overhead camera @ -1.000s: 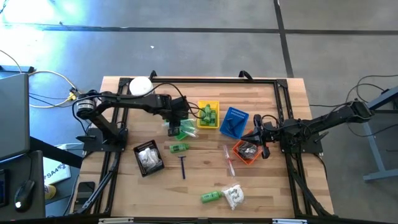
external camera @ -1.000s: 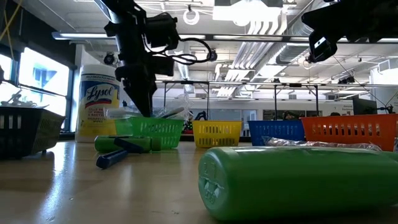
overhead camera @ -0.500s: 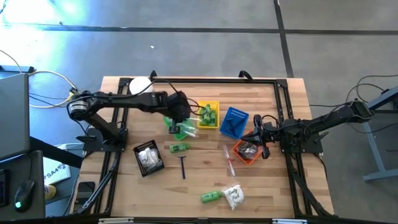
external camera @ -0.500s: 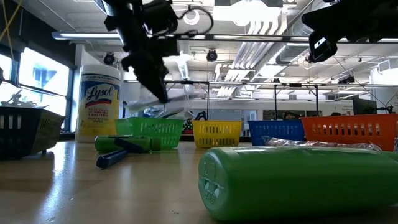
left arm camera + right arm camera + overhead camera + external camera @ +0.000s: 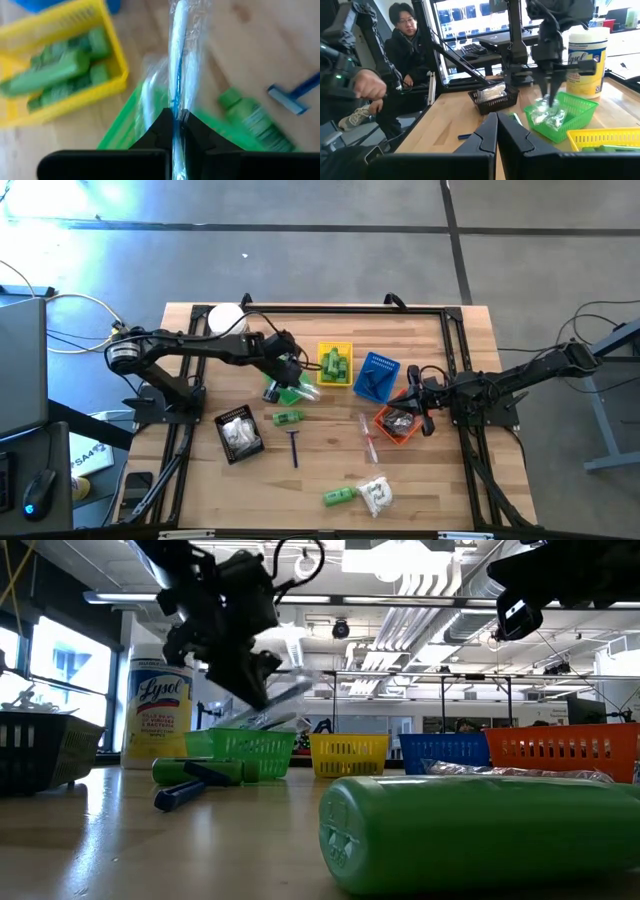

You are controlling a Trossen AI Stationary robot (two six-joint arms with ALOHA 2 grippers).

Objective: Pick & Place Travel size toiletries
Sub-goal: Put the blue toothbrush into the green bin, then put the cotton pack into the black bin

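Left hand (image 5: 175,131): pinched shut on a clear-wrapped stick (image 5: 178,55), held above the green basket (image 5: 291,391); the low view shows the stick (image 5: 290,692) angled up clear of the basket rim.
Right hand (image 5: 496,131): fingers pressed together, holding nothing, parked over the orange basket (image 5: 397,423) on the right of the worktop (image 5: 455,480).
Stick, handling: judged very light and thin, fairly stiff along its length, while the loose glossy wrap looks slippery and crinkly. A pinch on the stick itself should hold better than one on the film alone; gripped near one end as here, it can pivot or slide.
Green basket: more wrapped sticks lie in it, seen in the right wrist view (image 5: 546,116).
Yellow basket (image 5: 335,365): holds small green bottles.
Blue basket (image 5: 377,375): just beside the yellow one.
Black basket (image 5: 238,432): holds white sachets.
Loose on the worktop: a green bottle (image 5: 287,418), a razor (image 5: 294,447), another stick (image 5: 367,437), a second bottle (image 5: 338,497) touching a sachet (image 5: 376,495).
Risk: film slipping between the fingers during travel.
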